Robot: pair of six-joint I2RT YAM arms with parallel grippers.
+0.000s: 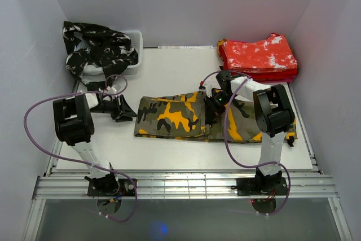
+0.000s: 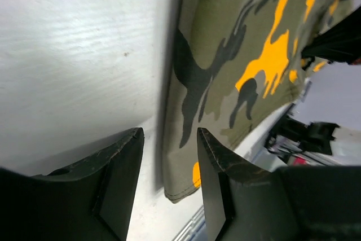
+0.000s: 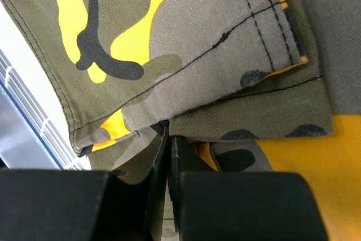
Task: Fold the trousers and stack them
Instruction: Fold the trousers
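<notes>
Closest to the lens, your left gripper (image 2: 169,135) showed its two dark fingers parted with nothing between them, hovering over the tabletop (image 2: 73,55) just beside the left end of the olive trousers (image 2: 225,60), probably free so it could take a hold there. Those trousers lay lengthwise across the middle of the tabletop, partly doubled over. Your right gripper (image 3: 169,132) was closed, its tips pinching a stitched edge where the layers overlapped, seemingly to keep the fold in place. Red trousers (image 1: 259,56) sat folded at the far right corner, likely the start of the stack; black-and-white trousers (image 1: 98,49) spilled over a basket (image 1: 137,40) at the far left corner, apparently waiting.
</notes>
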